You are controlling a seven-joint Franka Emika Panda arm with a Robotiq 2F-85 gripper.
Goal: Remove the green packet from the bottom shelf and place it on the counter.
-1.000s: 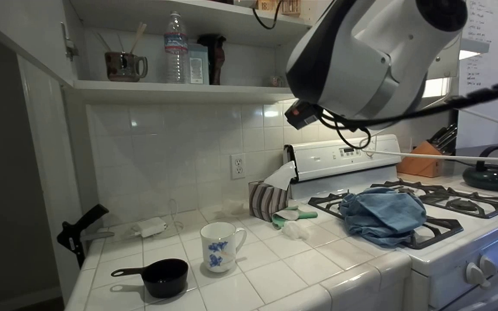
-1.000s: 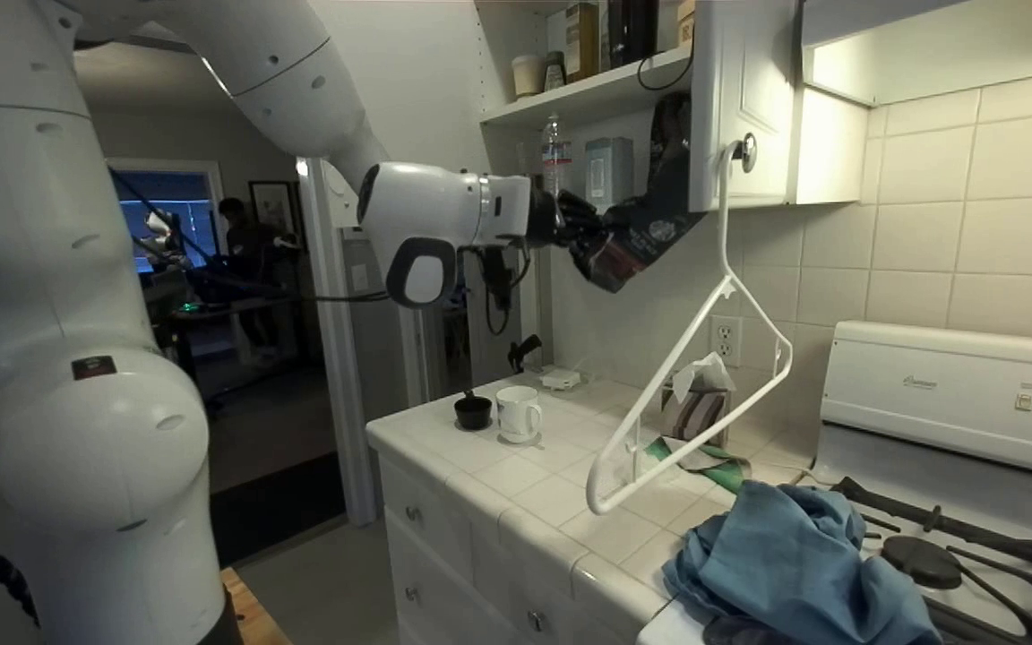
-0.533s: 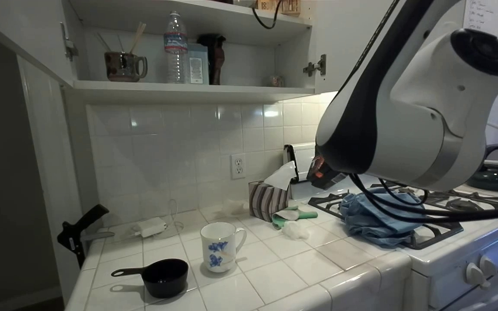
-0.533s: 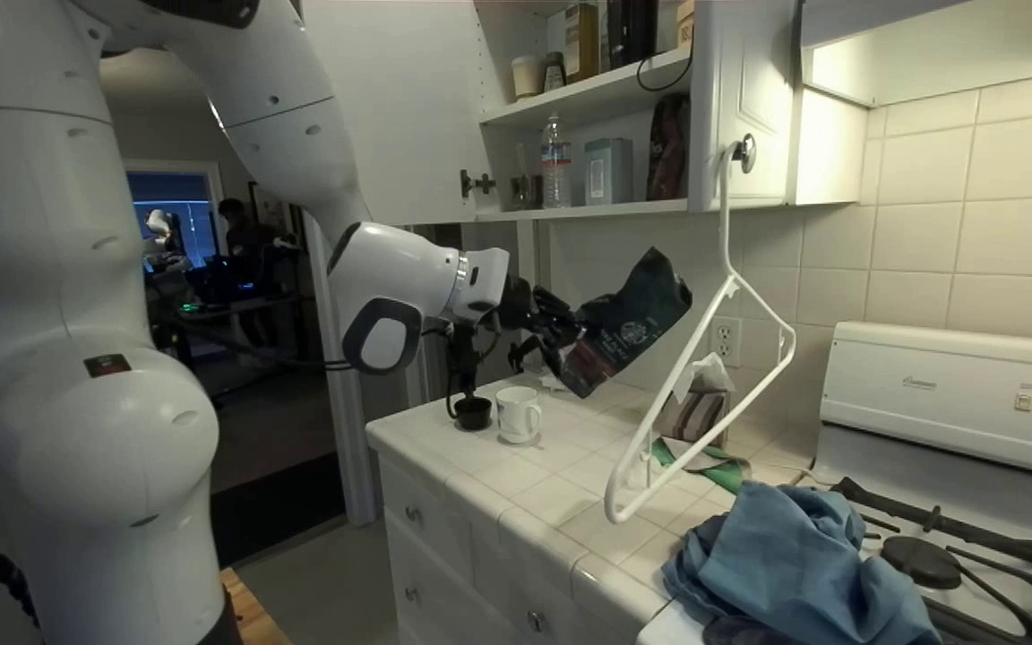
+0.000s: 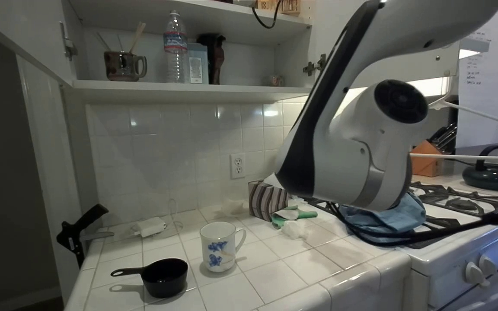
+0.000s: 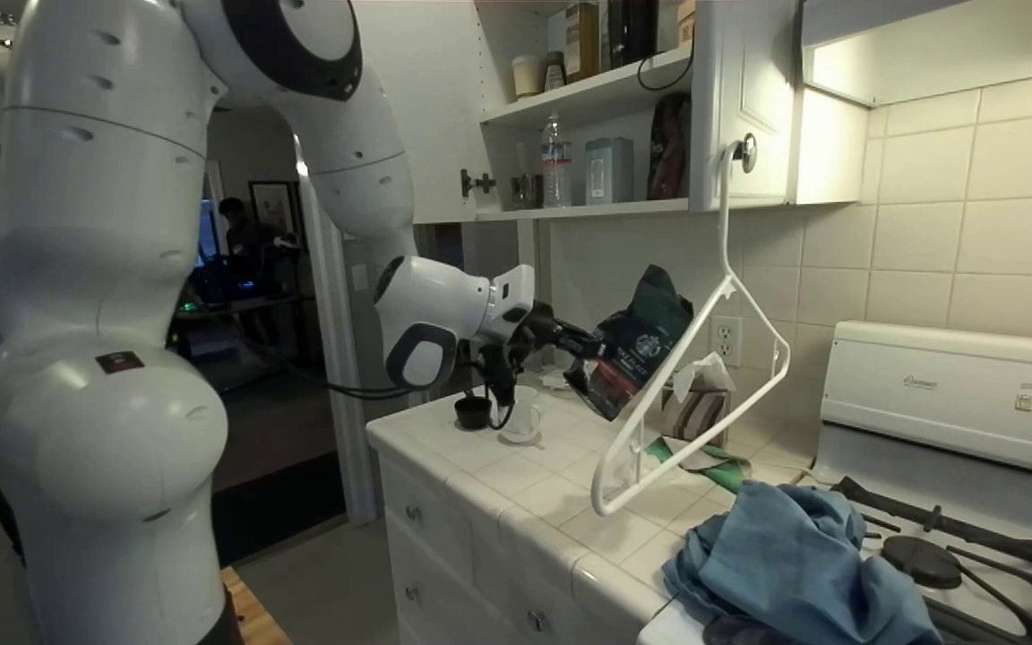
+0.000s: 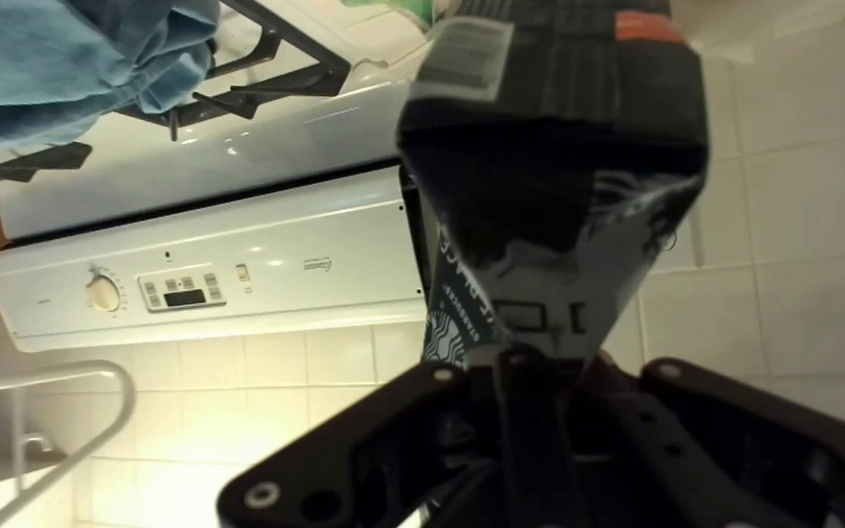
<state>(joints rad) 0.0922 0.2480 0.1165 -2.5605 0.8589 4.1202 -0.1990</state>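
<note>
Green packet (image 6: 637,340) aslant in the end effector (image 7: 538,359)

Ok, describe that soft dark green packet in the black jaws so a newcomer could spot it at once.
Find the white robot arm by the white square-tiled counter and follow it to the black jaws. They clamp the glossy dark green packet at a tilt. Unlike the brown-striped tissue box nearby, it carries a round white logo and a reddish patch.
</note>
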